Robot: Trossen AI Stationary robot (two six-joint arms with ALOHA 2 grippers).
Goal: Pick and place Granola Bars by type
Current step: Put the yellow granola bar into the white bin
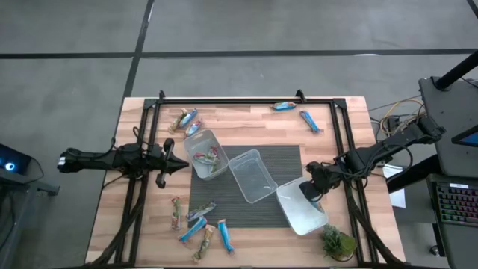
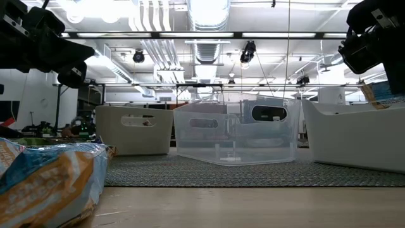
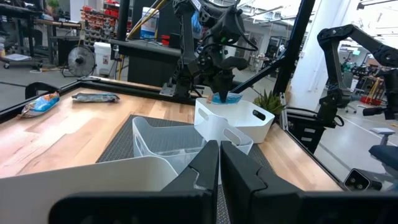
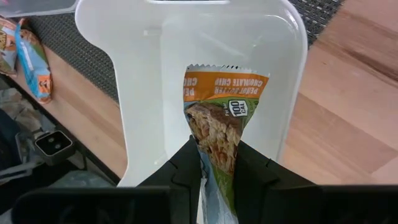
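Pinched between the right gripper's (image 4: 216, 163) fingers, a granola bar (image 4: 222, 118) hangs over the white tub (image 1: 302, 209) at the mat's (image 1: 284, 161) near right edge. Left gripper (image 1: 181, 165), fingers together, waits left of the tub holding bars (image 1: 207, 155); other bars (image 1: 198, 224) scatter across bare wood near left, more (image 1: 297, 113) far right.

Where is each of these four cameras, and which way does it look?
High: above the table, looking straight down; both arms show, left gripper shut.
Low: at table-top height, looking level across at the tubs; both arms show at the upper corners.
Left wrist: on the left arm, looking past its shut fingers toward the right arm.
Right wrist: on the right arm, looking down past its gripper, which pinches a bar over a tub.
Shared: the wrist views both show that tub.
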